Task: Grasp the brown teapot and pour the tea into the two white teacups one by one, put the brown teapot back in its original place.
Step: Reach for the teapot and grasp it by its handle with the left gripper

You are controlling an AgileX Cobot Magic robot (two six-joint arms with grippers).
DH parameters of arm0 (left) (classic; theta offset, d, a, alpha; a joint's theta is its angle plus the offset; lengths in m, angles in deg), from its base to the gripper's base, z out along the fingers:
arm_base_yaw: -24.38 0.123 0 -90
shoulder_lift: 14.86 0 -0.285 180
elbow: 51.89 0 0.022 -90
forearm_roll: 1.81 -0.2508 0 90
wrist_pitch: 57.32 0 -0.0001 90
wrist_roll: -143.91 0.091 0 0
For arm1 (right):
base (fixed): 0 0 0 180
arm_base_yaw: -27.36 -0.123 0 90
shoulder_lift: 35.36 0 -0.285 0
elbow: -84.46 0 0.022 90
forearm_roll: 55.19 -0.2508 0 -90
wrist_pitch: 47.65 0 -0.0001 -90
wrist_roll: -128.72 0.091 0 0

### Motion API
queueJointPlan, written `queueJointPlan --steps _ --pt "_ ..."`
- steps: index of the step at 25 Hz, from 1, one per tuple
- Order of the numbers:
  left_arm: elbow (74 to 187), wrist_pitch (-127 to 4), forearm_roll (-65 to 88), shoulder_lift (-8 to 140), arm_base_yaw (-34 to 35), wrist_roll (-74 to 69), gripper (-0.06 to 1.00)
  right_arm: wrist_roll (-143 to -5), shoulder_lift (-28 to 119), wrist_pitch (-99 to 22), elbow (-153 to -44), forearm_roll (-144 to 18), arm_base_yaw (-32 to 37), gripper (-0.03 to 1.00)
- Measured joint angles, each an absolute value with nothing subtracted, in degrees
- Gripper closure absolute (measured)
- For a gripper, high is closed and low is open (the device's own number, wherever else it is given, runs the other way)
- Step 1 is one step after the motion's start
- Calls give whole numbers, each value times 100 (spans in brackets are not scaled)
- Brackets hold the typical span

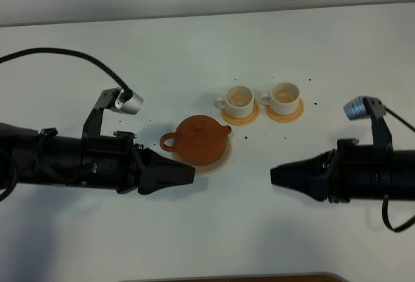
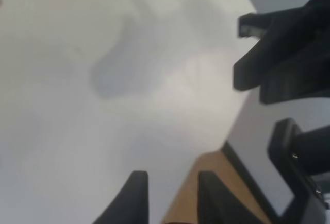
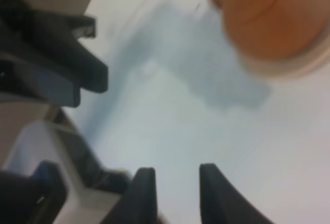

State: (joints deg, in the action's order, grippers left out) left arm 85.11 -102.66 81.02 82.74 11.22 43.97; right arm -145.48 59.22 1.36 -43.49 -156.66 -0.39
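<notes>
The brown teapot (image 1: 200, 139) sits upright with its lid on, resting on the round pale beige disc (image 1: 220, 161) that is its original place, at mid-table. Behind it to the right stand the two white teacups, one (image 1: 238, 100) beside the other (image 1: 284, 96), each on an orange coaster. My left gripper (image 1: 192, 175) is raised above the table, just in front of and left of the teapot, apart from it. In the left wrist view that gripper (image 2: 170, 180) is open with only table between its fingers. My right gripper (image 1: 272, 175) points at the left one from the right. It is open (image 3: 175, 175) and empty, with the teapot (image 3: 268, 18) blurred ahead.
The white table (image 1: 207, 230) carries a few dark specks near the cups. Its brown front edge (image 2: 206, 183) shows under the left gripper. Each arm appears in the other's wrist view: the right arm (image 2: 289, 54) and the left arm (image 3: 46, 64).
</notes>
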Motion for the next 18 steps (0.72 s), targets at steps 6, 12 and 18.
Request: queueJointPlan --steps 6,12,18 --pt "9124 -9660 7063 8274 1122 3225 67 -14257 5935 -887 -5109 -15355 -39 73" --pt "9633 -9177 5936 8274 1122 1870 67 -13112 5940 -1792 -5753 -14067 -39 73" --pt "9969 -9120 4504 8274 1122 412 67 -10395 5940 -1966 -6227 -11123 -39 73"
